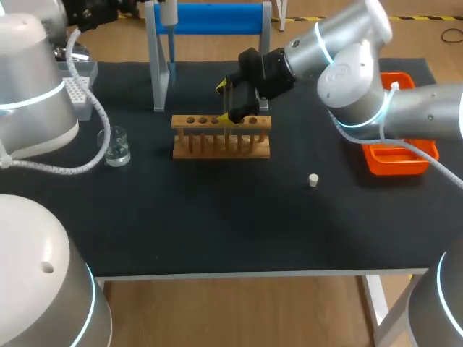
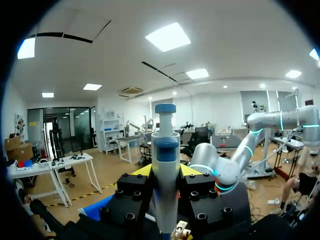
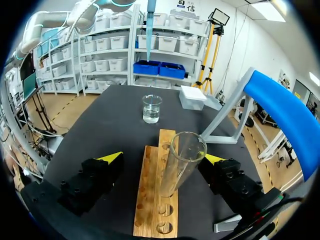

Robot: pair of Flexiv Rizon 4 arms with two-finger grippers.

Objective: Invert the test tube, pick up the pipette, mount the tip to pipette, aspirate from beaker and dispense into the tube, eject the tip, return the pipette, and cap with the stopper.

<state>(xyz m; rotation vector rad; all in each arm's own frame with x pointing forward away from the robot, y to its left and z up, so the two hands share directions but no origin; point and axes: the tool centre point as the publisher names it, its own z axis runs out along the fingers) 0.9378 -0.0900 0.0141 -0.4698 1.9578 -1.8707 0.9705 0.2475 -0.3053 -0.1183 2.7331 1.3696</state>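
Note:
A clear test tube [image 3: 180, 165] stands mouth up in the wooden rack [image 1: 221, 137]. My right gripper [image 1: 233, 103] is over the rack's middle. In the right wrist view this right gripper [image 3: 164, 157] is open, with a finger on each side of the tube and neither touching it. My left gripper [image 2: 166, 172] is shut on the pipette [image 2: 165, 150], whose blue-capped top rises between the fingers. The pipette [image 1: 168, 14] hangs high at the table's back with its thin end down. A glass beaker [image 1: 116, 148] of clear liquid stands left of the rack. The white stopper [image 1: 313, 180] lies to the rack's right.
The pipette stand [image 1: 210, 18], a blue bar on grey legs, stands behind the rack. A white tip box [image 1: 79, 90] sits at the back left, and an orange tray [image 1: 398, 155] lies at the right under my right arm. The table's front half is bare black mat.

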